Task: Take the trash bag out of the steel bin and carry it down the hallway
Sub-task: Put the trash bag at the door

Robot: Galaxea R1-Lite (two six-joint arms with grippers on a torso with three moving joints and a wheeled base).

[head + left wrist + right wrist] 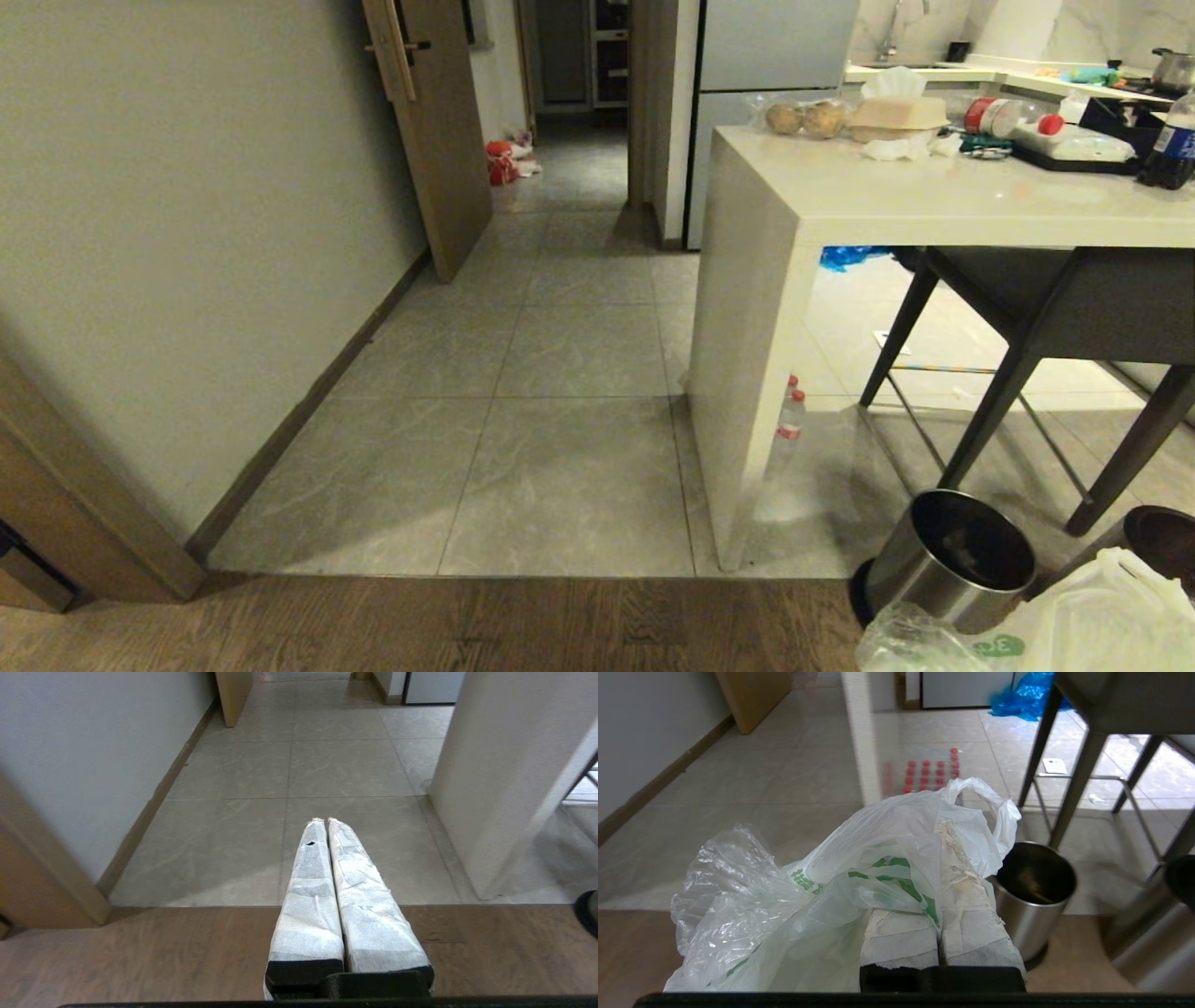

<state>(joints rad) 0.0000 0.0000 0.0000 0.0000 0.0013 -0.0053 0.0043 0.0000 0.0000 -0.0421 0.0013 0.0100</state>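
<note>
The see-through whitish trash bag with green print hangs crumpled over my right gripper, which is shut on the plastic; the bag covers the fingertips. In the head view the trash bag shows at the bottom right corner, outside the bin. The steel bin stands upright on the floor just beyond the bag, its dark inside showing no liner. In the head view the steel bin sits by the table's foot. My left gripper is shut and holds nothing, pointing over the floor. The hallway runs ahead with grey tiles.
A white table with food and bottles stands to the right, a dark chair under it. A wooden door stands open on the left. Another round dark container is beside the bin. Bottles stand under the table.
</note>
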